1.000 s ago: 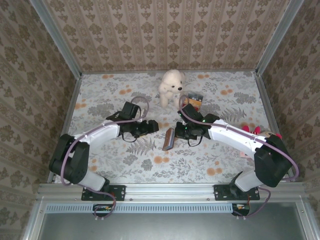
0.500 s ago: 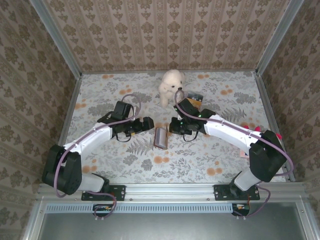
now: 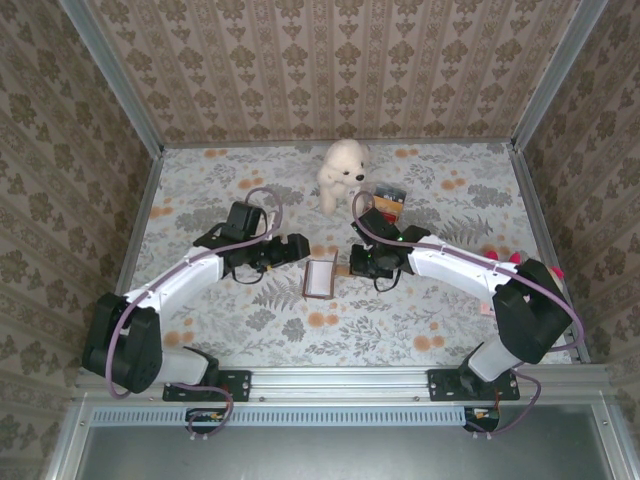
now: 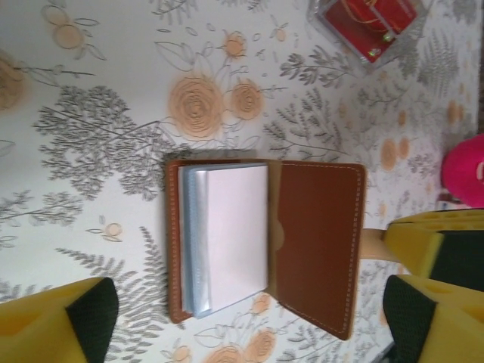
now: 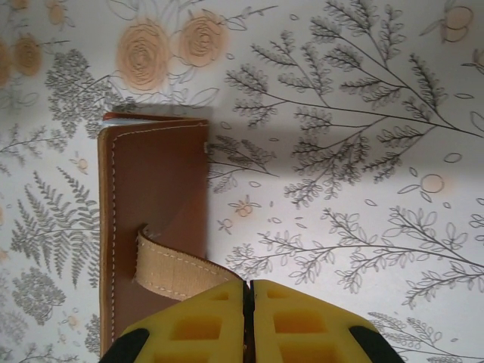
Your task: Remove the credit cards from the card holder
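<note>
The card holder (image 3: 320, 279) lies on the table between my two grippers, a brown leather wallet with its cover (image 4: 318, 242) swung open. Light-blue sleeves and a pale top sheet (image 4: 227, 234) show inside. The credit cards are hidden in the sleeves; a thin orange edge (image 5: 125, 116) peeks out at the wallet's top. My right gripper (image 5: 248, 291) is shut on the wallet's tan strap (image 5: 174, 268), holding the cover (image 5: 155, 219) up. My left gripper (image 4: 246, 333) stands wide open just short of the wallet, with nothing between its fingers.
A clear box with red contents (image 4: 370, 26) sits behind the wallet near a white plush dog (image 3: 342, 172). A pink object (image 4: 465, 170) lies at the right by the right arm. The flowered cloth (image 3: 250, 330) in front of the wallet is bare.
The wallet has gone from shut to open and slid a little left. My right gripper pulled its cover up by the strap. The left gripper drew back slightly.
</note>
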Motion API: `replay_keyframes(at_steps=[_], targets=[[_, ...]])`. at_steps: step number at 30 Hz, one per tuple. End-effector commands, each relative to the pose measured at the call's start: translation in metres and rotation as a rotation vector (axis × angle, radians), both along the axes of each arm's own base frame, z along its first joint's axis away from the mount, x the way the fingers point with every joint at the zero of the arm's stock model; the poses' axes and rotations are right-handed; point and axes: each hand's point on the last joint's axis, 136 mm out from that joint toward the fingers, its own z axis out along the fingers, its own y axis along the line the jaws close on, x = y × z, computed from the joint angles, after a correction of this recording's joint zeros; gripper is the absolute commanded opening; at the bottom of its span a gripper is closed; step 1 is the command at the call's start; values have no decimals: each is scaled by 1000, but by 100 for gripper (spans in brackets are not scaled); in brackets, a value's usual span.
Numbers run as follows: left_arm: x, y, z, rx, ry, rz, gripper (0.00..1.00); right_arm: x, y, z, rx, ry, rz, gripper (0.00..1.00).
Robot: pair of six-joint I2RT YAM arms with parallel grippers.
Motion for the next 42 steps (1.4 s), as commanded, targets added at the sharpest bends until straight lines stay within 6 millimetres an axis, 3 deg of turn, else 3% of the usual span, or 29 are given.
replay_keyframes(at_steps=[1,7,11,21,42], targets=[[-2,-19,8,-66,-3,-46,84,-2,-12,-2,-39,-1,-13,9],[1,-39,-9,-57,61,-78,58,-1,-16,-7,-57,0,-12,9],[2,-50,-23,-23,87,-97,54,-2,-18,-11,-70,5,2,8],[1,-51,-57,77,146,-78,54,-3,-24,-19,-81,16,13,9],[-4,-60,-73,160,172,-73,68,-7,-28,-31,-79,27,50,8]])
